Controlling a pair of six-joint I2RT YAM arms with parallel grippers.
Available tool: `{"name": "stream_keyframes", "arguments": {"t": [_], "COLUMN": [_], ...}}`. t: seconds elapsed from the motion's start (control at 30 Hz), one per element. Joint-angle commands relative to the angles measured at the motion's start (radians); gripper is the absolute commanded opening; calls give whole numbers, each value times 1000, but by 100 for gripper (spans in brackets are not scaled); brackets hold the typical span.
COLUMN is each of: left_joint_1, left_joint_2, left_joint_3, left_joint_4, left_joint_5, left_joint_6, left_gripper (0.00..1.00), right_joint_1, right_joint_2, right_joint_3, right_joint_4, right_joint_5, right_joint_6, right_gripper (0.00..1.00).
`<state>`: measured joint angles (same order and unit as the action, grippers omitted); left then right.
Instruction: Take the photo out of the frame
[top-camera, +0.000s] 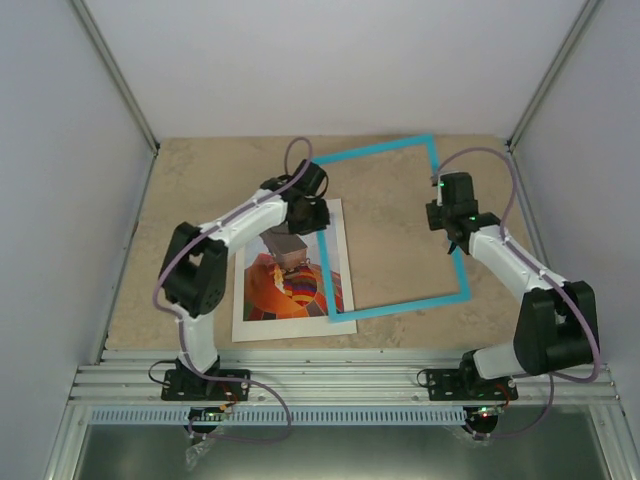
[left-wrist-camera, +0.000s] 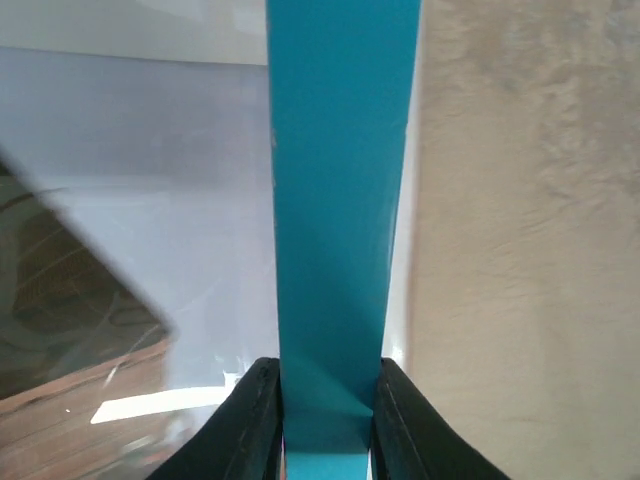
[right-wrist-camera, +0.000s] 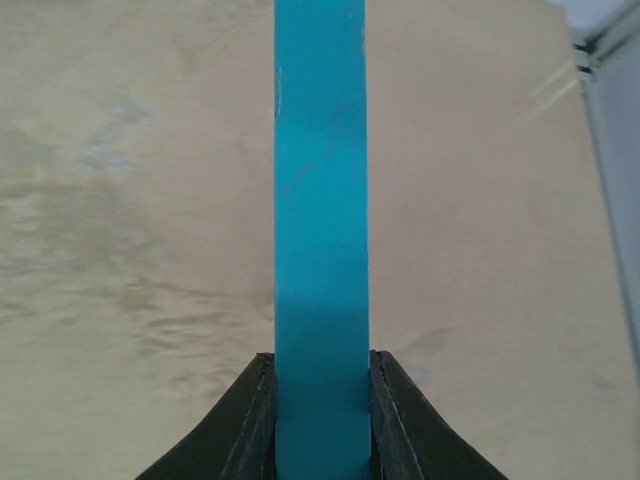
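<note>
Gripping the frame (top-camera: 400, 306) on opposite sides, both arms hold it over the table (top-camera: 200, 180). The left gripper (left-wrist-camera: 325, 400) has its fingers clamped on the left turquoise bar, and the right gripper (right-wrist-camera: 322, 400) is clamped on the right bar. The photo (top-camera: 290, 290) lies flat on the table under the left arm, its right edge crossed by the frame's left bar
</note>
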<state>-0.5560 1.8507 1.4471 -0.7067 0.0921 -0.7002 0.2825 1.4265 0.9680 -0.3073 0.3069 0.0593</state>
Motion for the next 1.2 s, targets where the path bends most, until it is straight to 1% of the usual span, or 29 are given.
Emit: {"name": "stream_keyframes", "arguments": {"t": [0.0,0.07,0.13,0.27,0.4,0.5,0.63,0.67,0.7,0.73,0.8,0.83,0.87,0.97,1.03,1.1,1.17], "left_joint_1": [-92,-119,-147,-178,-185,-185,-185,-185,-185,-185,-185,-185,-185,-184,-183,-180,-174], "left_joint_2": [95,161,228,340,419,456,499,506,508,509,509,506,504,491,475,455,435], "left_joint_3": [171,238,305,406,433,439,480,484,484,485,484,482,480,483,494,493,483], "left_joint_4": [198,205,206,208,217,237,211,206,203,198,187,181,178,164,143,135,132], "left_joint_5": [265,287,301,341,360,356,327,320,312,302,284,276,267,254,235,212,202], "left_joint_6": [-98,-111,-119,-129,-136,-145,-133,-128,-125,-121,-113,-111,-110,-103,-95,-89,-92], "left_gripper": [0,0,0,0,0,0,0,0,0,3,10,15,20,35,47,52,57], "right_joint_1": [-118,-185,-242,-332,-384,-406,-417,-421,-422,-422,-421,-421,-422,-421,-421,-422,-421], "right_joint_2": [30,54,85,161,248,313,400,415,429,434,438,436,433,409,375,338,319], "right_joint_3": [-38,-41,-45,-58,-54,-50,14,30,39,46,49,45,42,38,29,19,29], "right_joint_4": [114,144,179,257,303,374,331,319,317,317,292,292,292,282,276,271,239], "right_joint_5": [-71,-83,-61,-43,-43,-60,-72,-80,-84,-85,-89,-81,-75,-40,-37,-40,-44], "right_joint_6": [-131,-144,-133,-149,-173,-181,-211,-212,-212,-211,-209,-206,-202,-175,-151,-131,-111], "right_gripper": [0,0,0,0,0,0,1,4,10,16,26,36,43,49,58,64,66]}}
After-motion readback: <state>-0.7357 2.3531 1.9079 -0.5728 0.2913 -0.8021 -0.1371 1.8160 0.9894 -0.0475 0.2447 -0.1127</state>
